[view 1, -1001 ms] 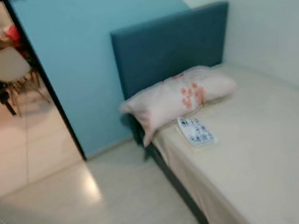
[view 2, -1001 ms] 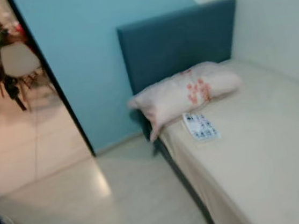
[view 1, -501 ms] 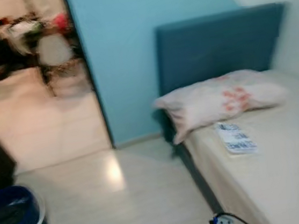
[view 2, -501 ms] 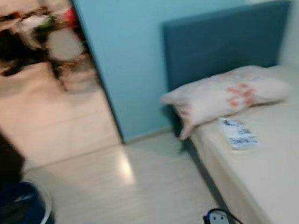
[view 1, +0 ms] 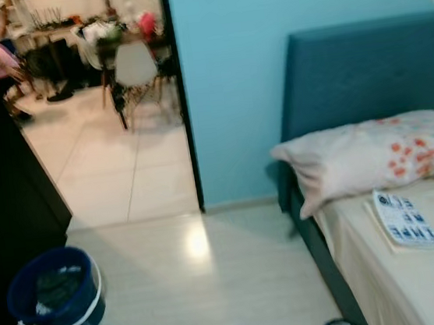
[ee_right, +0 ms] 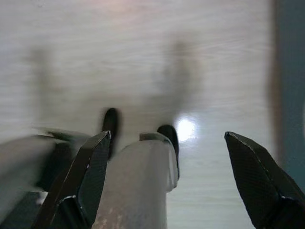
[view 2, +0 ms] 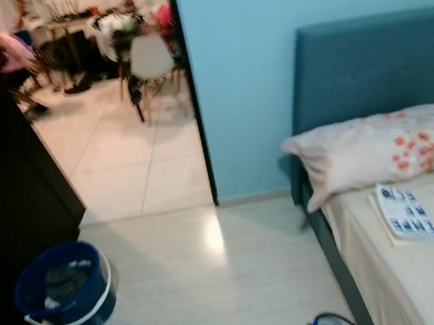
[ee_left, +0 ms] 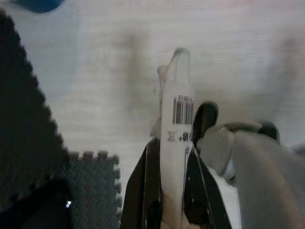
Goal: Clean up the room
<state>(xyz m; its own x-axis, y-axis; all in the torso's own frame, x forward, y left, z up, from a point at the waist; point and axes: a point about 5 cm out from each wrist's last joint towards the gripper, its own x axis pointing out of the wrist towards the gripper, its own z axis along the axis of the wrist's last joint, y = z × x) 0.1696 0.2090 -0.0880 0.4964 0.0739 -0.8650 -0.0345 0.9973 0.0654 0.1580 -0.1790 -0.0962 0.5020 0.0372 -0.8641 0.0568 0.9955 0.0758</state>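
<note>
My left gripper (ee_left: pixel 171 157) pinching white barcoded packet (ee_left: pixel 175 124) above floor (ee_left: pixel 119 62); my right gripper (ee_right: pixel 167 167) spread wide; blue bucket (view 1: pixel 55 293) nearby.

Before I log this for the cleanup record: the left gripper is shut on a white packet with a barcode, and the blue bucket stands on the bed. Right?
Not quite. The left gripper does hold the white packet, but the blue bucket stands on the floor beside the dark cabinet, not on the bed, as the left eye view shows.

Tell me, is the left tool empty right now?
No, the left tool is shut on a white packet with a barcode, standing up between its black fingers.
</note>
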